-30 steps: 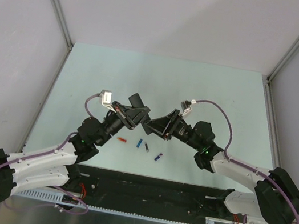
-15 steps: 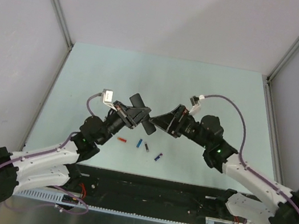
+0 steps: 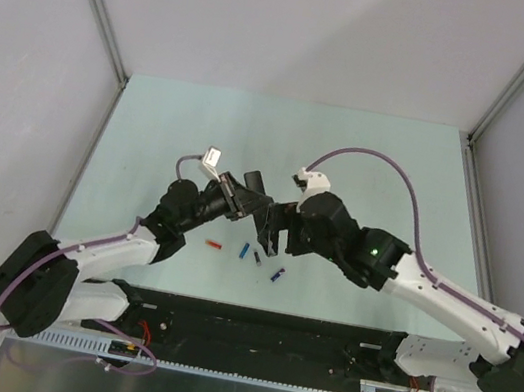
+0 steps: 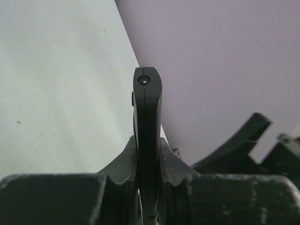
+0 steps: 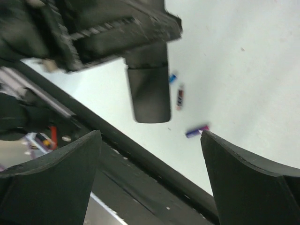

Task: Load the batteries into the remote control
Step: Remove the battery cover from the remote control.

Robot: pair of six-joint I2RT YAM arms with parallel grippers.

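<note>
From above, your left claw [image 3: 234, 197] is clamped on the remote control [image 3: 252, 177]. It holds the remote up off the table [image 3: 369, 164], likely so the other arm can get at it. Your right claw [image 3: 274, 231] sits just beside the remote. The batteries [image 3: 257, 258] lie on the table nearer the arms, with a small red bit [image 3: 214, 244] to their left. None is picked up yet.

In the left wrist view, the claw pinches the remote by its flat faces.

In the right wrist view, the right claw is wide apart and holds nothing. The remote hangs just ahead of it. That picture is blurry, so you can't tell if the battery recess faces this way.
</note>
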